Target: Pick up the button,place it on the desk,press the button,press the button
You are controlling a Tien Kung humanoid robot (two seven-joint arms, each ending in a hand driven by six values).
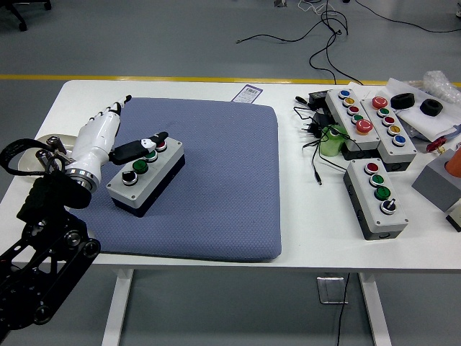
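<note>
One left hand (108, 137), thumb on button box (145, 175)

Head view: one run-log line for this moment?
left hand open, black thumb over buttons | button box on blue mat | contact with button: cannot tell | right hand not in view

A black arm (43, 252) of open linkage struts is being shown, ringed by a silver wrist and ended by a white hand (101, 137) with black fingertips.
</note>
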